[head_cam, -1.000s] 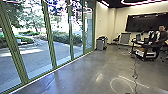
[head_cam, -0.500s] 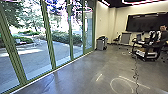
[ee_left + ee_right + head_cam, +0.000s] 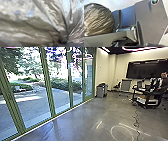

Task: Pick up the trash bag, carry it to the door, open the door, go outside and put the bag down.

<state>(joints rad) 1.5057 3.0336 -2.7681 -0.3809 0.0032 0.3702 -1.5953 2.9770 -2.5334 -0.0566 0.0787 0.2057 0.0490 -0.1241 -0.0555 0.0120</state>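
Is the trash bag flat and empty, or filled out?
Filled out: the trash bag bulges round in the right wrist view, creases running over its curved side. I cannot tell what is inside.

Shows a wide, flat, dark grey-brown plate (image 3: 151, 22) with straight, slanting edges. Bears a round fitting (image 3: 154, 1) at one corner, pale-rimmed around a dark, green-flecked centre. Carries a small dark hole (image 3: 163, 29) and a few pale specks. Includes a smooth blue-grey panel (image 3: 128, 17) beside a narrow dark rib (image 3: 120, 18). Has a pale grey-green jointed bar (image 3: 102, 40), a silvery cylindrical part (image 3: 125, 29) and a curved, light-edged collar (image 3: 135, 35). Displays black, angular pieces (image 3: 124, 41) under the bar.
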